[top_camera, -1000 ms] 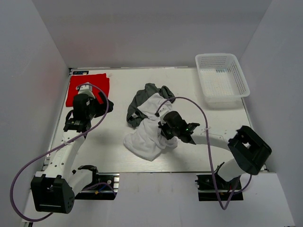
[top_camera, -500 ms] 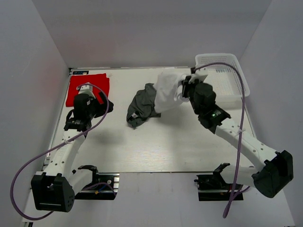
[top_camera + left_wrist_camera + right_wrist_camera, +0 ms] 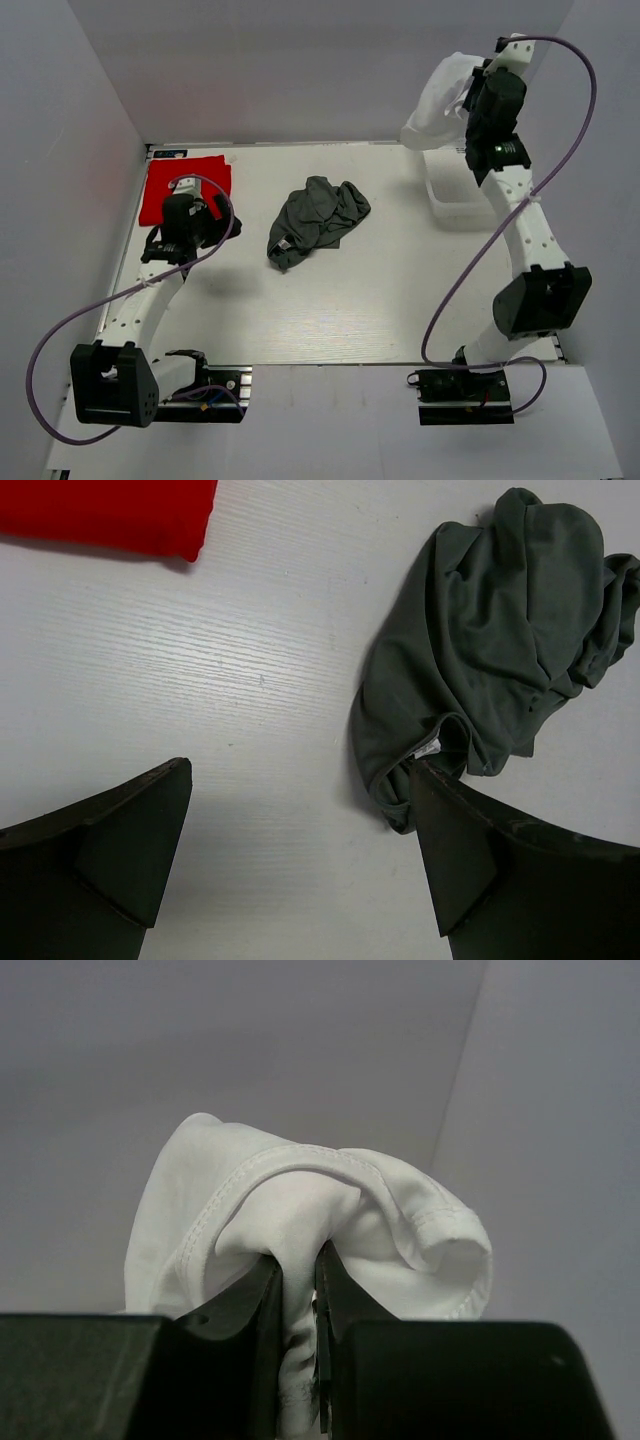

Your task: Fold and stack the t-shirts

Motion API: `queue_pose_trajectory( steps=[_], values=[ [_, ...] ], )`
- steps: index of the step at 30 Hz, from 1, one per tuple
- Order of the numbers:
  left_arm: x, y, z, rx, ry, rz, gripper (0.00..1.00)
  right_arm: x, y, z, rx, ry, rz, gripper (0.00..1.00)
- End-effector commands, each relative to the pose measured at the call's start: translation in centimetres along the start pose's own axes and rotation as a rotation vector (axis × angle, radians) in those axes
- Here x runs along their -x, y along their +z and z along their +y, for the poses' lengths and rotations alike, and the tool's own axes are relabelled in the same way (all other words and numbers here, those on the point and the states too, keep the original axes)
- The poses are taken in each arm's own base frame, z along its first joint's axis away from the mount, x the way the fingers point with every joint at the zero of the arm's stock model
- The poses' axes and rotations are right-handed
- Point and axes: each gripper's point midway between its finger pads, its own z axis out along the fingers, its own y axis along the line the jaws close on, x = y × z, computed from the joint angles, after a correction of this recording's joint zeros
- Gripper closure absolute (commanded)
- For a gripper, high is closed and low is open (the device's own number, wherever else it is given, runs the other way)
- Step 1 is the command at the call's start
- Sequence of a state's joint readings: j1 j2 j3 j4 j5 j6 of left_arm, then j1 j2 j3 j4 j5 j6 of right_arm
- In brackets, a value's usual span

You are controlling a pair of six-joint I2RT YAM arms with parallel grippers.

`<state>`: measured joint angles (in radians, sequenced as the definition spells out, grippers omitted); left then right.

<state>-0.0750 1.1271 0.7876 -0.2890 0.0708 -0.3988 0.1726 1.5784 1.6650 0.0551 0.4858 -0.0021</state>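
My right gripper (image 3: pixel 478 78) is raised high at the back right, shut on a white t-shirt (image 3: pixel 438 100) that hangs bunched over the basket; the cloth is pinched between its fingers in the right wrist view (image 3: pixel 300 1240). A crumpled dark grey-green t-shirt (image 3: pixel 315 218) lies mid-table; it also shows in the left wrist view (image 3: pixel 500 630). A folded red t-shirt (image 3: pixel 185 183) lies flat at the back left, its edge in the left wrist view (image 3: pixel 110 515). My left gripper (image 3: pixel 205 212) is open and empty over bare table, between the red and grey-green shirts.
A white mesh basket (image 3: pixel 462 208) stands at the back right, mostly hidden by my right arm and the hanging shirt. Grey walls close in the table on three sides. Purple cables loop from both arms.
My right gripper has lifted the white t-shirt off the grey-green one and swung it up and to the back right, above the basket. The left arm has barely moved.
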Motion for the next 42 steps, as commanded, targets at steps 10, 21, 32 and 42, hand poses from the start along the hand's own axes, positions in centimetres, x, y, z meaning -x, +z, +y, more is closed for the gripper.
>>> queue_pose_trajectory(
  steps=[10, 21, 32, 42],
  values=[
    [0.1, 2.1, -3.1, -0.158, 0.117, 0.093, 0.00, -14.6, 6.8, -8.2, -0.139, 0.057, 0.403, 0.32],
    [-6.3, 6.1, -7.5, -0.322, 0.154, 0.343, 0.08, -14.1, 2.3, 1.1, 0.203, -0.038, 0.476, 0.10],
    [-11.2, 9.3, -7.0, -0.197, 0.186, 0.496, 0.42, -22.7, -6.3, 22.9, 0.786, -0.201, 0.624, 0.10],
    [-10.8, 9.5, -6.2, -0.115, 0.181, 0.476, 1.00, -31.0, -7.4, 32.6, 0.892, -0.142, 0.695, 0.23]
  ],
)
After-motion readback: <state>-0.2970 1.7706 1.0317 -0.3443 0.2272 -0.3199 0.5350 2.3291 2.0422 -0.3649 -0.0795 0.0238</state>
